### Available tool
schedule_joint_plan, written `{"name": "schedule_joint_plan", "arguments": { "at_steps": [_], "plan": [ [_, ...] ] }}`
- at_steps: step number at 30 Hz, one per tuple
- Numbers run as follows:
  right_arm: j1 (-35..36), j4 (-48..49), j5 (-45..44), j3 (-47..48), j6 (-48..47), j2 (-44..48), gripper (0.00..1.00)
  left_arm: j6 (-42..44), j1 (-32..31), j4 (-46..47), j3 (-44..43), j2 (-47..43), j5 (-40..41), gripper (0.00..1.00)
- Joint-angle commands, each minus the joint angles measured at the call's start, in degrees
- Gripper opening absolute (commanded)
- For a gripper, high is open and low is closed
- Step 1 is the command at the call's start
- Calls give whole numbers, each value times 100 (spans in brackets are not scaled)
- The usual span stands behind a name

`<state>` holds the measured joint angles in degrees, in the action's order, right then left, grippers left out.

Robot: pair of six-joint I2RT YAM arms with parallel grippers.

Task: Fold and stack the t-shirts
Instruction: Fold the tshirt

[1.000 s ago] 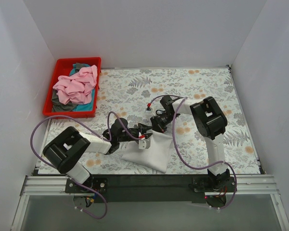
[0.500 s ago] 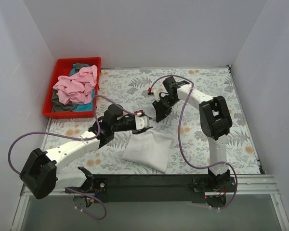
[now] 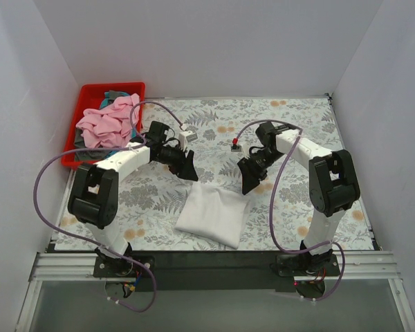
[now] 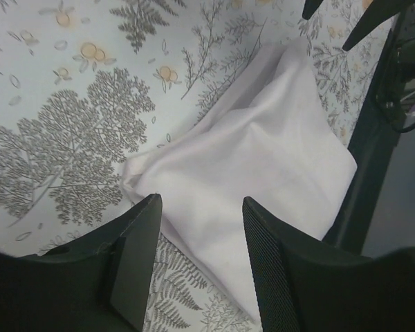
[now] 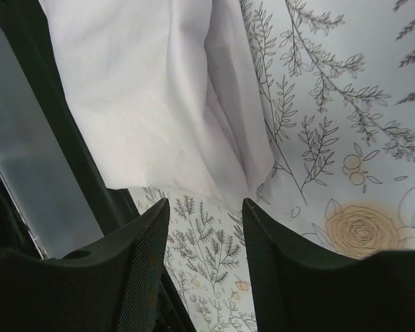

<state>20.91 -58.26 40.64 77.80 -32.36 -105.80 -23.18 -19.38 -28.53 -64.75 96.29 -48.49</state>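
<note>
A folded white t-shirt [image 3: 214,213] lies on the floral table near the front edge; it also shows in the left wrist view [image 4: 263,159] and the right wrist view [image 5: 145,104]. My left gripper [image 3: 188,168] is open and empty, raised above and to the back left of it. My right gripper [image 3: 251,181] is open and empty, raised at its back right corner. Pink [image 3: 109,124], teal [image 3: 122,155] and grey [image 3: 90,153] t-shirts lie crumpled in the red bin [image 3: 91,91] at the back left.
White walls enclose the table on three sides. A black rail [image 3: 214,261] runs along the near edge with both arm bases. Purple cables [image 3: 48,187] loop beside each arm.
Both grippers have moved apart at the white t-shirt: the left toward the back left, the right up and to the right. The shirt now lies folded and flat.
</note>
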Motion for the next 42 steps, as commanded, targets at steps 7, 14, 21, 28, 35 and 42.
{"name": "schedule_joint_plan", "arguments": {
  "at_steps": [7, 14, 21, 28, 35, 42],
  "plan": [
    [10, 613, 14, -546, 177, 24, 54, -196, -49, -636, -503, 838, 199, 50],
    [45, 649, 5, -555, 186, -125, 56, -318, -49, -504, -600, 1225, 402, 50],
    [151, 640, 58, -634, 133, -160, 56, -459, -49, -328, -574, 1445, 331, 49],
    [151, 614, 49, -713, 98, -143, 53, -521, -49, -145, -512, 1375, -55, 36],
    [151, 614, 58, -705, 81, -117, 48, -600, -49, 14, -424, 997, -319, 11],
    [159, 588, 23, -713, 72, -143, 50, -740, -49, 41, -372, 1251, -302, 0]
  ]
}}
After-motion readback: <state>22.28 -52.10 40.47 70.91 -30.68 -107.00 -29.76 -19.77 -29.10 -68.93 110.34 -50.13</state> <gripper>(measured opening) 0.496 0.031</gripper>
